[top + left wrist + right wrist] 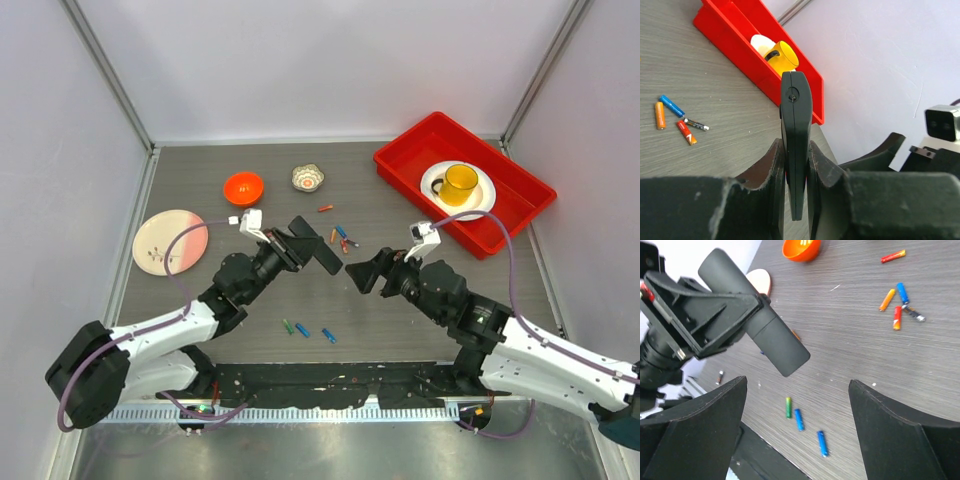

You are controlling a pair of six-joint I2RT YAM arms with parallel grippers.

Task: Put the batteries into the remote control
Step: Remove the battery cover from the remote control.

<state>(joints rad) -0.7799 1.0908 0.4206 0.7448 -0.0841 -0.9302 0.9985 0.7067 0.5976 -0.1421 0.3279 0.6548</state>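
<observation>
My left gripper (292, 248) is shut on the black remote control (320, 256), holding it off the table. In the left wrist view the remote control (796, 107) stands edge-on, squeezed between both fingers (771, 170). Just right of the remote's free end, my right gripper (362, 272) is open and holds nothing. Its wrist view shows the remote control (776, 340) ahead of the spread fingers (715, 410). Several batteries (340, 238) lie scattered behind the remote. A green one and two blue batteries (305, 328) lie near the front, also seen as batteries (799, 418) between my right fingers.
A red tray (400, 160) at the back right holds a yellow cup (460, 182) on a white plate. An orange bowl (243, 186), a small patterned bowl (308, 178) and a pink plate (170, 241) sit at the back left. One orange-red battery (325, 208) lies alone.
</observation>
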